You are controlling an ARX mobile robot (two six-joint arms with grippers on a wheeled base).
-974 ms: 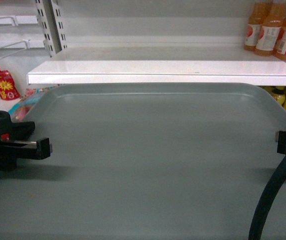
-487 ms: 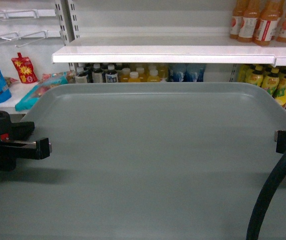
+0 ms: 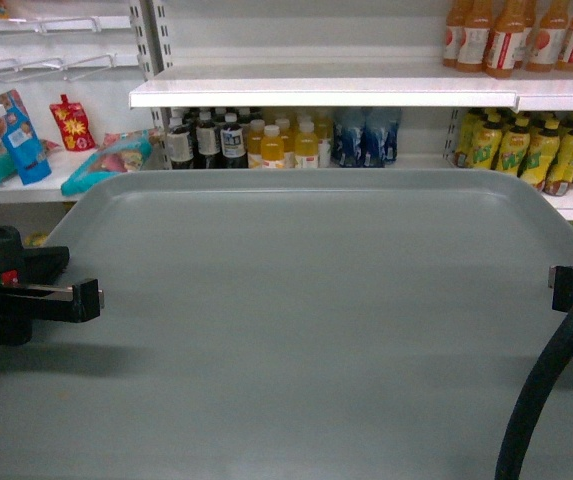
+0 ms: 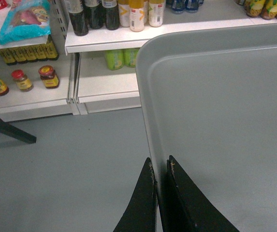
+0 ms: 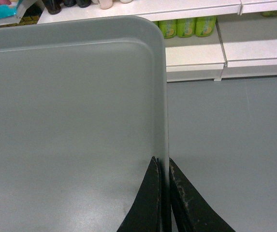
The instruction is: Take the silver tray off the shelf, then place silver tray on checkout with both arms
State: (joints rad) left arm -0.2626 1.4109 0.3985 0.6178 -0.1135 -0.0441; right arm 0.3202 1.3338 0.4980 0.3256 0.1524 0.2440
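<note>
Here, the silver tray fills most of the head view, held level in mid-air in front of the store shelf, w/ no part of it touching the racks; its far rim sits just below the rows of bottles on the lower shelf level. The left gripper has its jaws pinching the tray's left rim, one finger on the outer side and one on the inner, as the left wrist view shows; the right gripper does the same on the right rim, its jaws pressed onto the edge in the right wrist view. A thick black cable curves down over the tray's near right corner.

The two grips sit roughly opposite each other, abt midway along the short sides; that is likely so the wide, flat tray stays balanced and does not tip or twist. Both wrist views show grey floor under the tray's edges, so it hangs clear of any support.

Judging by this, the tray is off the shelf, i.e. step one looks done; the checkout desk is not in view, so the carry and set-down remain. Main risk, prob.: thin rim slipping if the arms drift apart or out of step.
</note>
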